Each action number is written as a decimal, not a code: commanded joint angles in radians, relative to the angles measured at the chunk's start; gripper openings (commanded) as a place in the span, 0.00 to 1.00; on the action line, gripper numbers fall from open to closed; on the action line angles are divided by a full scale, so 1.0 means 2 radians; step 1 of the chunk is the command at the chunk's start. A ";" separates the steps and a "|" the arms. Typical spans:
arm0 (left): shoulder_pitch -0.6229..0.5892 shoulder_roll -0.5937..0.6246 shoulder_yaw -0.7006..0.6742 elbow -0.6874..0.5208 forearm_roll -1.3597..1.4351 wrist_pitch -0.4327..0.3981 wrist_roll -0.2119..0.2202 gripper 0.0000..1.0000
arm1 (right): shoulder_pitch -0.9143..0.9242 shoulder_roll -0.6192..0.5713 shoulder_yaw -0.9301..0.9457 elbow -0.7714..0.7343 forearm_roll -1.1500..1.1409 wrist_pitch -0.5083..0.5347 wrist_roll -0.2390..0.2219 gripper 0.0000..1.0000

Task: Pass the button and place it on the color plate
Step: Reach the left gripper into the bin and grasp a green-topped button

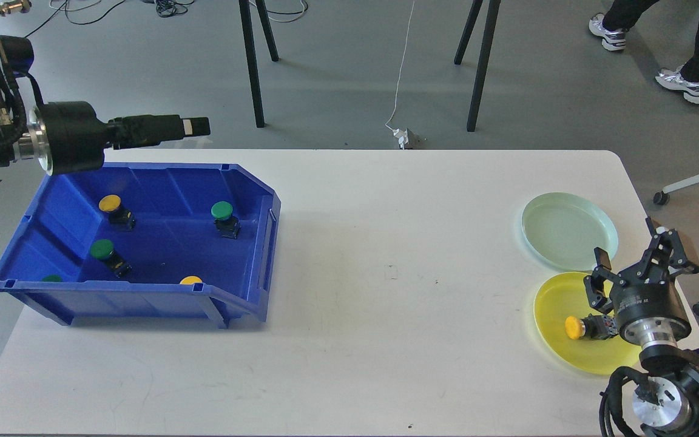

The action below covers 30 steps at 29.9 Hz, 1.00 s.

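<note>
A yellow button (575,328) lies on its side on the yellow plate (553,340), cap toward the table's middle, so as I judge it the drop is made and the step in hand is getting my right pincer (634,258) clear without knocking it. That pincer hangs above the plate's far edge with its fingers spread wide and holding nothing; the button sits well below the wrist, apart from the fingers. To do this well I would keep my height as I swing away, since a sideways sweep at this height would pass well above the button's black body and the plate. The green plate (568,229) lies just beyond, touching or overlapping the yellow one's rim, and is bare; I should keep clear of it too. My left pincer (195,126) is held out level above the back wall of the blue bin (246,255), pointing toward the table's middle; it is seen edge-on, so I cannot tell whether its fingers are parted, and I see nothing in it. In the bin are more buttons: a yellow one (110,204) and a green one (221,211) toward the back, another green (102,249) nearer, and two caps, one green and one yellow, peeping over the front wall. The next pick looks easiest at the back green one, which stands free of the walls.
</note>
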 commanded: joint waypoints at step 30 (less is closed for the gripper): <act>0.057 -0.117 0.085 0.273 0.141 0.000 0.000 0.86 | 0.114 -0.069 -0.034 -0.008 0.001 0.049 -0.006 0.99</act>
